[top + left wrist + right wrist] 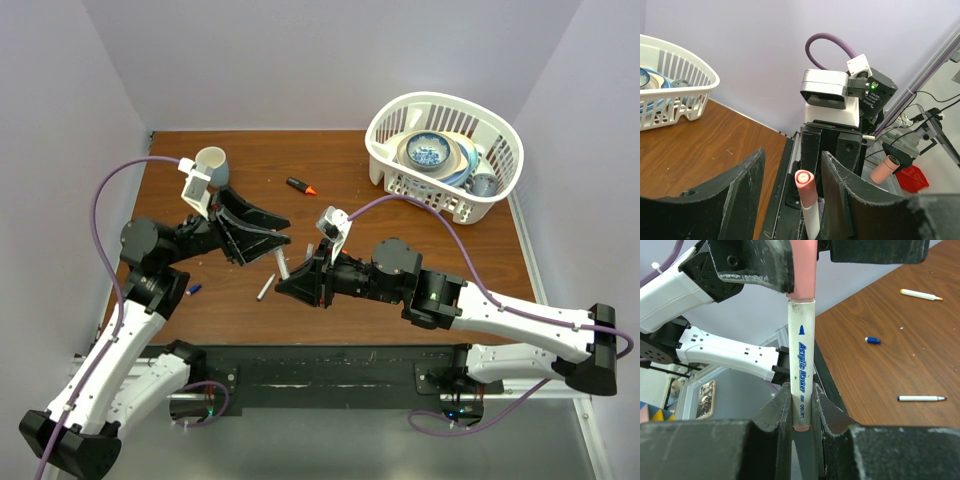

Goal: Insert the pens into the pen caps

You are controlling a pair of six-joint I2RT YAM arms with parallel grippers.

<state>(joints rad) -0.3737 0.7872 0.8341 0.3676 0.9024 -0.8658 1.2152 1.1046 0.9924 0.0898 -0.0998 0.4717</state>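
Although the brown table [230,320] carries several things, the biggest is the white slotted basket [410,185] at its far right corner, with bowls inside. Both arms meet over the middle of the table. The right gripper [801,390] is clamped narrowly on the lower barrel of a white pen [801,355] and holds it upright. The left gripper [794,155] stands about half wide around the top end of that pen. One of its fingers [755,265] touches the cap there and the other sits just clear of it, so it is not gripping. A white cup [212,162] stands at the far left of the table. A black marker with an orange end [300,186] lies near the far edge, well apart from the arms. 2 thin white pens lie loose on the wood, 1 yellow-tipped [921,294] and 1 dark-tipped [921,398]. The pink cap [804,270] sits on the held pen's top end, flush against the barrel. A small blue cap [872,340] lies between the 2 loose pens.
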